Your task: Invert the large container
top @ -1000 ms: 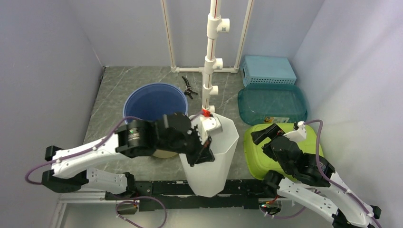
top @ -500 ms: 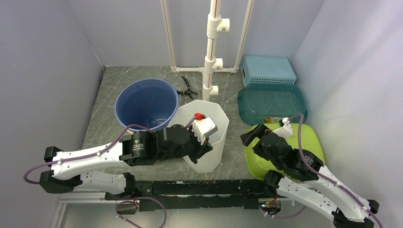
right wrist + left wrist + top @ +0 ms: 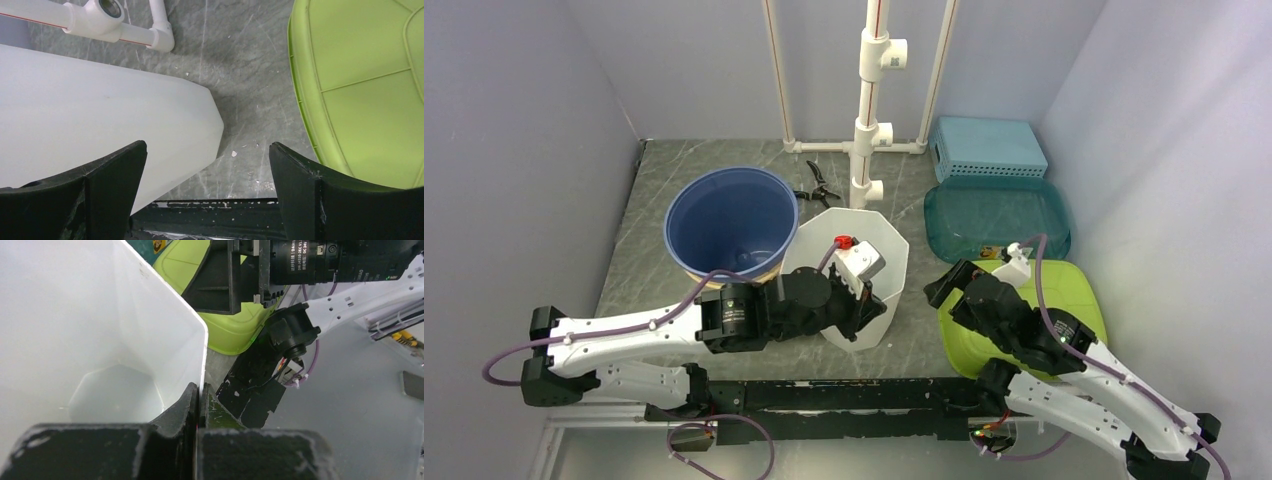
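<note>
The large container (image 3: 886, 252) is a white faceted bin standing on the table with its mouth up, leaning slightly. My left gripper (image 3: 865, 303) is shut on its near rim; in the left wrist view one finger is inside the bin (image 3: 100, 335), the other outside, with the thin wall pinched between them at the left gripper (image 3: 200, 390). My right gripper (image 3: 943, 284) is open just right of the bin, touching nothing. In the right wrist view the bin's outer wall (image 3: 100, 100) lies in front of the left finger and bare table shows between the right gripper (image 3: 207, 150) fingers.
A blue bucket (image 3: 729, 218) stands close on the bin's left. A lime green lid (image 3: 1069, 300) lies under my right arm, with a teal tray (image 3: 996, 220) and a light blue basket (image 3: 986, 148) behind it. A white pipe stand (image 3: 869, 100) and black pliers (image 3: 820, 184) are at the back.
The left arm has moved the white bin a little, mouth up. The right gripper has moved left toward the bin and opened slightly wider.
</note>
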Robot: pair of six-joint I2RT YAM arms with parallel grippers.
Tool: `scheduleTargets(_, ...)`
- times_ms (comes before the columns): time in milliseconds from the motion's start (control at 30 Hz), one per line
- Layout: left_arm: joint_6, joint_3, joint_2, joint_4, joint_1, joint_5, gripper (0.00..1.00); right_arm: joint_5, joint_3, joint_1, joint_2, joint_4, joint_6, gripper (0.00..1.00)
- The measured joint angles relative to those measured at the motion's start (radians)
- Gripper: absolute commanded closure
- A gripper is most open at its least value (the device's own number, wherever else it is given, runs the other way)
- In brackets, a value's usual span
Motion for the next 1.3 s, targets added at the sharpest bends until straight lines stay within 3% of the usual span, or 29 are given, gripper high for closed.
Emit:
scheduleTargets(533,-0.109,0.000,0.055,0.202,-0.014,0.070,0.97,0.080,0.109,0.000,0.008,-0.079,-0.075,0.02)
scheduleTargets(900,-0.256,-0.210,-0.049,0.469,-0.113,-0.115,0.97,0.071,0.120,0.000,-0.016,-0.075,-0.119,0.01)
scheduleTargets(1300,-0.293,-0.275,-0.087,0.522,-0.393,-0.490,0.97,-0.017,0.117,0.000,-0.017,-0.048,-0.161,0.00)
